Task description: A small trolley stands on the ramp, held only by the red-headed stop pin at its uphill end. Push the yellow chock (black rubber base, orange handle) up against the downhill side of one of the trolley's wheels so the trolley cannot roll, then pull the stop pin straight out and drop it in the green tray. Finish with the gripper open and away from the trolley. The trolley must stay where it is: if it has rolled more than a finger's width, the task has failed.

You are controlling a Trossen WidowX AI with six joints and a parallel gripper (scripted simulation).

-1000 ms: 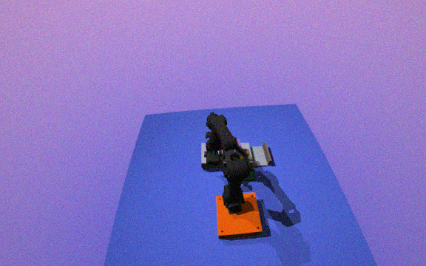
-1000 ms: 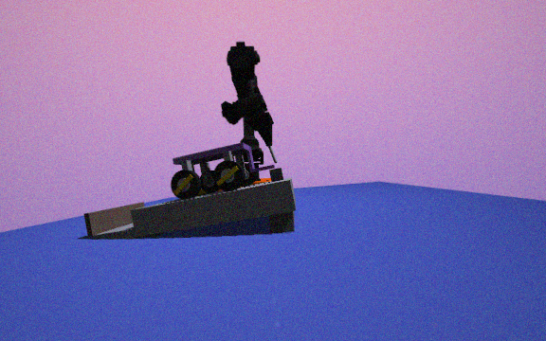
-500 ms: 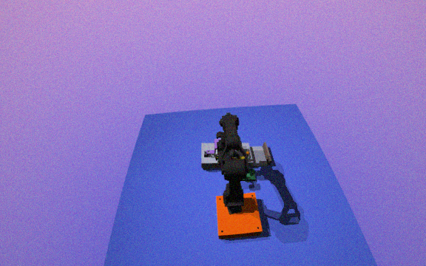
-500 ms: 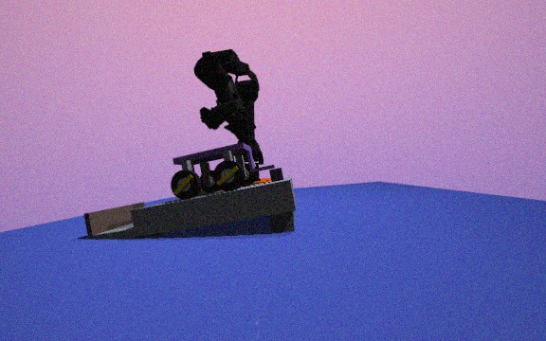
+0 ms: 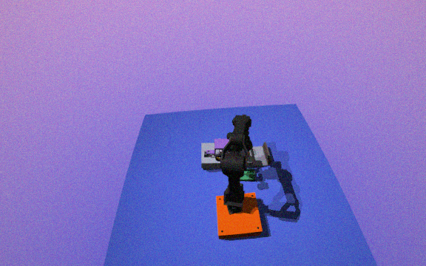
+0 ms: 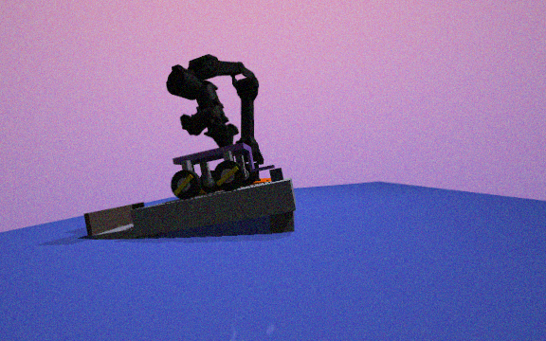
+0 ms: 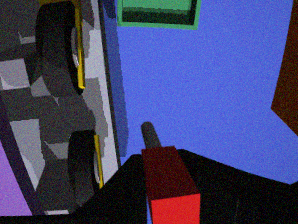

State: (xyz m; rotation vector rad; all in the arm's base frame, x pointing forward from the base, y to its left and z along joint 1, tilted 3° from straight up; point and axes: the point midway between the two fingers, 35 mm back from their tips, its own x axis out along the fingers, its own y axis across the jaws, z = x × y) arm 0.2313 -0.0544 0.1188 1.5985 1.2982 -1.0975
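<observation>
My gripper (image 7: 157, 161) is shut on the stop pin (image 7: 171, 175), its red head between the fingers and its grey shaft reaching forward. It hangs over blue table beside the ramp (image 5: 208, 159) (image 6: 216, 206) (image 7: 104, 107), on the green tray's side. The trolley (image 5: 220, 142) (image 6: 211, 154) (image 7: 12, 187) stands on the ramp. The tray (image 7: 157, 26) lies farther down alongside the ramp, also partly seen in the top view. A yellow patch of the chock (image 7: 52, 2) shows at the downhill side of the trolley's lower wheel on the tray side; contact is hard to tell.
A brown end board (image 5: 267, 153) (image 6: 109, 220) stands at the ramp's low end. The arm's orange base plate (image 5: 239, 223) lies across the tray from the ramp. The trolley's wheels (image 7: 55, 55) are close left of my fingers in the wrist view.
</observation>
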